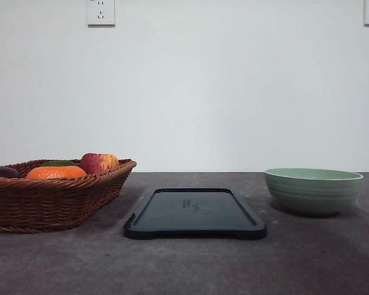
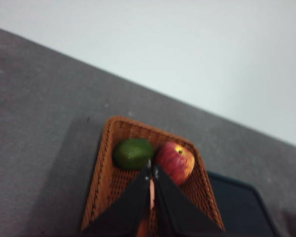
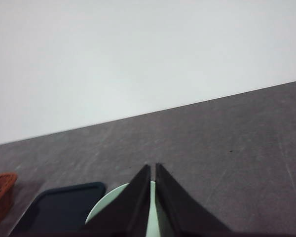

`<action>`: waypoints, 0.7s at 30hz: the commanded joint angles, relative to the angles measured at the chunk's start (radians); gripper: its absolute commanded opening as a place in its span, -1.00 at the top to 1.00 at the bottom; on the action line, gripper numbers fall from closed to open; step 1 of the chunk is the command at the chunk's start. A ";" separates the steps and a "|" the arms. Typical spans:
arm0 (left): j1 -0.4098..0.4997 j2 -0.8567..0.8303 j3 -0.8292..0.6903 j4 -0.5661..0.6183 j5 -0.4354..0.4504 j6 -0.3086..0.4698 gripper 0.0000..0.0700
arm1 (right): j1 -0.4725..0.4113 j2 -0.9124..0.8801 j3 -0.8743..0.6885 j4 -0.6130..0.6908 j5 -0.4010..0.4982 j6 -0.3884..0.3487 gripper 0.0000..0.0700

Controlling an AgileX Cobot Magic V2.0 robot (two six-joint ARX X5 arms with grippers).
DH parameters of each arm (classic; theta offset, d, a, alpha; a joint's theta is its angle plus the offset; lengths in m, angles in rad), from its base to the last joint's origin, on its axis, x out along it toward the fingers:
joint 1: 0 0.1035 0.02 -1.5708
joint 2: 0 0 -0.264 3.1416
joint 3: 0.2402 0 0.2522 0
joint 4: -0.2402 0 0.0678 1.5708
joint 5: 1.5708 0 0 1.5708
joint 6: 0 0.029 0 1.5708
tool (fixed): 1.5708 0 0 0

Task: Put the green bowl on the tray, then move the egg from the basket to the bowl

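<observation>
- Right now the green bowl (image 1: 313, 190) is sitting on the table (image 1: 184, 264) toward its right edge, well apart from the tray (image 1: 195, 213), which is lying empty at the middle.
- The basket (image 1: 49, 200) is resting at the table's left edge, holding an apple (image 1: 98, 162), a tangerine (image 1: 55, 173) and a green fruit (image 2: 132, 153); I can't pick out the egg.
- The left gripper (image 2: 152, 170) is held back from the basket, fingers pressed together on nothing.
- The right gripper (image 3: 152, 168) is held back from the bowl, likewise clenched and empty.
</observation>
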 commanded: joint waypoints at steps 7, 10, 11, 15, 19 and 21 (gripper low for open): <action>0.000 0.208 0.201 -0.062 0.076 0.136 1.00 | 0.001 0.187 0.154 -0.125 -0.018 -0.108 0.98; -0.001 0.293 0.262 -0.101 0.086 0.151 1.00 | 0.001 0.279 0.215 -0.185 -0.040 -0.154 0.98; -0.001 0.318 0.281 -0.114 0.086 0.158 1.00 | 0.001 0.304 0.233 -0.202 -0.044 -0.166 0.98; -0.004 0.411 0.345 -0.144 0.086 0.189 1.00 | 0.001 0.424 0.309 -0.260 -0.058 -0.209 0.98; -0.017 0.501 0.420 -0.213 0.086 0.233 1.00 | 0.001 0.543 0.386 -0.306 -0.058 -0.214 0.98; -0.026 0.543 0.460 -0.262 0.086 0.258 1.00 | 0.001 0.600 0.429 -0.329 -0.058 -0.214 0.98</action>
